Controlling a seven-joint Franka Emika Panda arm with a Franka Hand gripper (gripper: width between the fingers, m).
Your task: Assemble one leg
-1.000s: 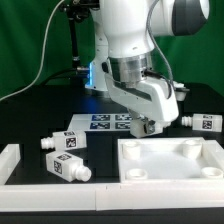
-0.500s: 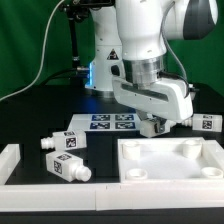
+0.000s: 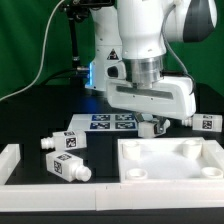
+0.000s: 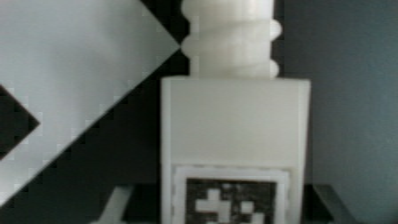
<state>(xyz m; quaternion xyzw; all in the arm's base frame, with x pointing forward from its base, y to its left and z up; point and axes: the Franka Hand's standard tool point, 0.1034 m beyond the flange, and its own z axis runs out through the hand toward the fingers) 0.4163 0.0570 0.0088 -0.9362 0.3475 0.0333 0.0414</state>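
Observation:
My gripper (image 3: 151, 124) is shut on a white leg (image 3: 149, 128) and holds it just behind the far edge of the white tray-like tabletop (image 3: 170, 163). In the wrist view the leg (image 4: 237, 120) fills the middle. Its ribbed round peg points away from the gripper (image 4: 237, 208), and its square tag sits between the jaws. Part of the marker board (image 4: 80, 90) shows behind it. The arm hides most of the held leg in the exterior view.
Two loose legs (image 3: 66, 143) (image 3: 66, 168) lie at the exterior view's left, and another (image 3: 206, 122) lies at the right. The marker board (image 3: 100, 123) lies behind the tabletop. A white rail (image 3: 10, 160) borders the left and front.
The arm has shifted toward the exterior view's right with the leg in its gripper. The loose legs and tabletop have not moved.

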